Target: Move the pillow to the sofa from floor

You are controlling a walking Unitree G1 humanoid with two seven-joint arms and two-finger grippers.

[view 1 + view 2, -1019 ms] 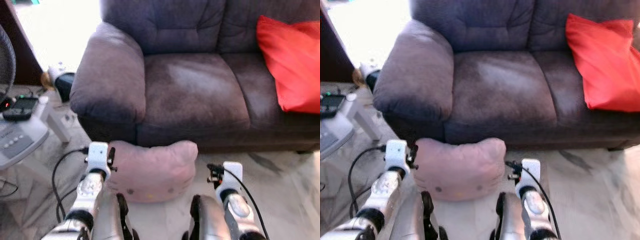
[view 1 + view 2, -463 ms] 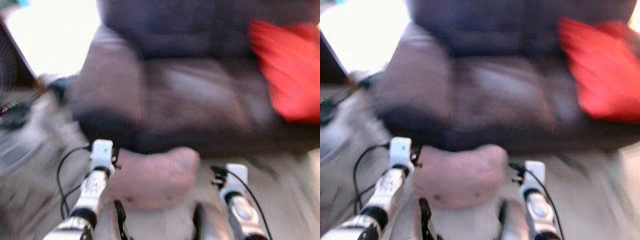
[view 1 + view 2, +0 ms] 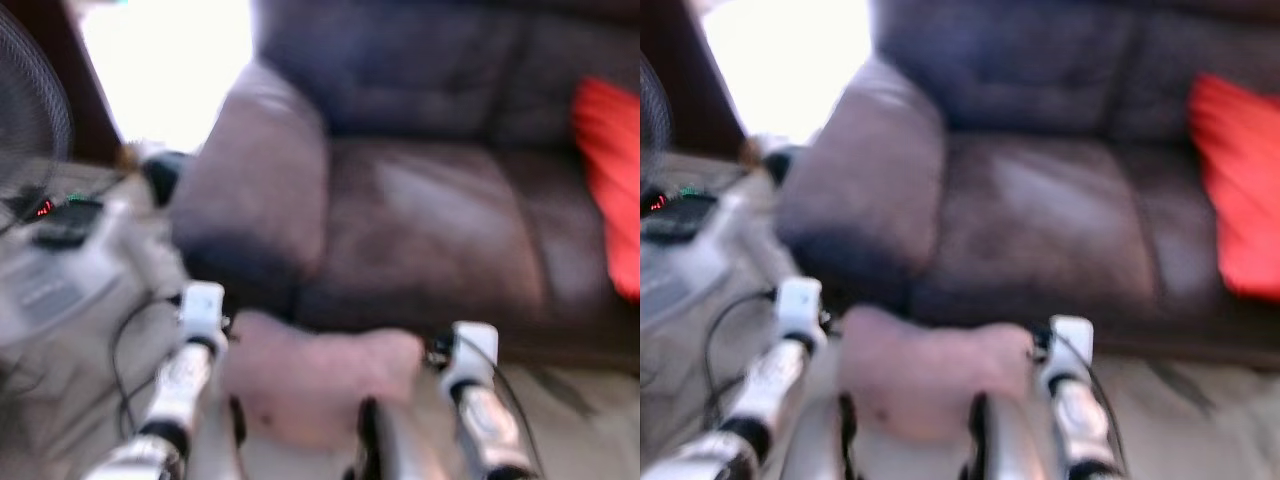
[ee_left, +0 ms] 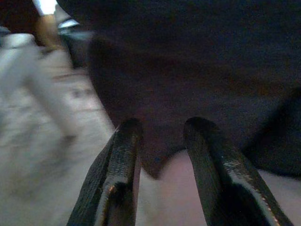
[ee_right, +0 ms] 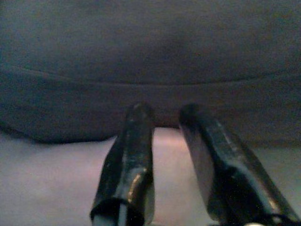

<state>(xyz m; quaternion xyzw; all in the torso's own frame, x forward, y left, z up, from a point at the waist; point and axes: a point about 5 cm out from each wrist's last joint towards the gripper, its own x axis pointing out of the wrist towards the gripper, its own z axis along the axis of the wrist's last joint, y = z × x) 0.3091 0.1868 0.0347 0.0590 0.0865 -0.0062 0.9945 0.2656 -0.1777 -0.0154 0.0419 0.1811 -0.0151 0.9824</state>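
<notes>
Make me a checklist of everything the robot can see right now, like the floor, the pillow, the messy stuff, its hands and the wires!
Surface: pale marbled floor in front of the sofa; picture blurred.
Job's things: pink pillow between the two arms, low before the dark sofa; whether it touches the floor cannot be told.
Clutter: red cushion on the sofa seat at the robot's right; a grey device with a small red light at the left.
Grippers: left tool and right tool both open, fingers pointing over the pillow toward the sofa front.
Cables: black cable looping from the left arm.
Surroundings: bright doorway, a fan at the far left.
</notes>
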